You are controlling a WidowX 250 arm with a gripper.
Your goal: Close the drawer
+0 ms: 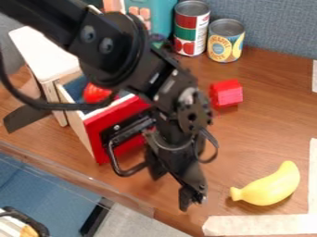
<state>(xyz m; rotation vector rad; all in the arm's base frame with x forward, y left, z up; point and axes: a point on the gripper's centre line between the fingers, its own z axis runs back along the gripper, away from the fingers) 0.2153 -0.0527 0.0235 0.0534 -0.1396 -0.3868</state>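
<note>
Drawer, open: front faces lower R of view, long axis upper L–lower R; claw nr. handle, tips apart.

The arm runs off the upper left and covers part of the drawer. The top edge crops a teal object; the green thing below, perhaps a vegetable, is mostly hidden.

a lab, with robot arm, tape, toy drawer.
</note>
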